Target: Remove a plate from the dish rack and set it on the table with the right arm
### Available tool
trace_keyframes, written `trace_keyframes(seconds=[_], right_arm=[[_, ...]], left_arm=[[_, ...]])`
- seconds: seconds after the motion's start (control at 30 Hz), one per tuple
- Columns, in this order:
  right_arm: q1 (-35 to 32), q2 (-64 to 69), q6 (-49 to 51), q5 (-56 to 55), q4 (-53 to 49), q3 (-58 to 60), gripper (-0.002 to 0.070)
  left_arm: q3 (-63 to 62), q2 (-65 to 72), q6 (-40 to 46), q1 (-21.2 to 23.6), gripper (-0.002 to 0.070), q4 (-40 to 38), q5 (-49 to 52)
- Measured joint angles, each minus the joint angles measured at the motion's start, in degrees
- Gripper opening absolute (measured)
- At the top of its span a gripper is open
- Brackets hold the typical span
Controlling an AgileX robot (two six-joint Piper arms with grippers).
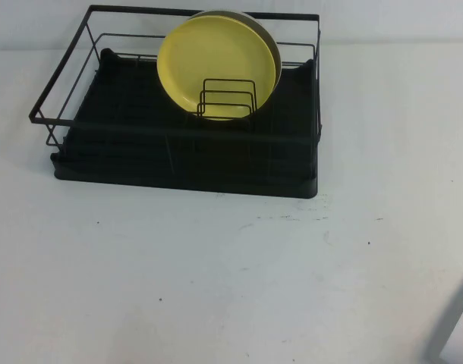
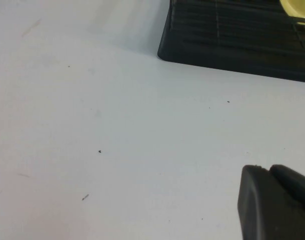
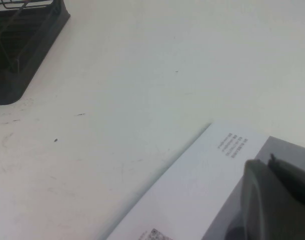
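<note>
Closest in, at the near right corner of the table (image 1: 216, 288): only a corner of the white printed sheet, low and well apart from the dish rack (image 1: 125, 152). Through its wrist camera, right gripper (image 3: 280, 195) hanging over a white printed sheet (image 3: 202, 185) at the table's edge, with nothing visibly held; fully closed. Left gripper (image 2: 275, 200) low over bare table, off the rack's near corner; likewise fully closed, and no load in sight.

Farther back, toward the rear right of the rack: yellow plate (image 1: 216, 64), standing on edge, face forward, lower rim tucked behind the small wire dividers (image 1: 228, 98), with a grey-white plate (image 1: 271, 38) just behind it.

Reach apparently not yet begun. Best done by opening wide on the way in and coming down from above, clear of the rack's top rail. Pinch only the yellow rim, near its top, leaving the rear plate alone. Lift straight up until free of the dividers, then carry forward to open table. Lay flat and let go only once fully resting.
</note>
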Motion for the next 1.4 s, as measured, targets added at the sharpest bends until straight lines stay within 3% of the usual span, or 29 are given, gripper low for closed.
trace_keyframes(seconds=[0.97,1.4], right_arm=[[0.00,0.00,0.00,0.00,0.16,0.00,-0.0018],[0.00,0.00,0.00,-1.51,9.23,0.00,-0.0018]], left_arm=[[0.00,0.00,0.00,0.00,-0.0004,0.00,0.00],[0.00,0.00,0.00,0.00,-0.0004,0.00,0.00]])
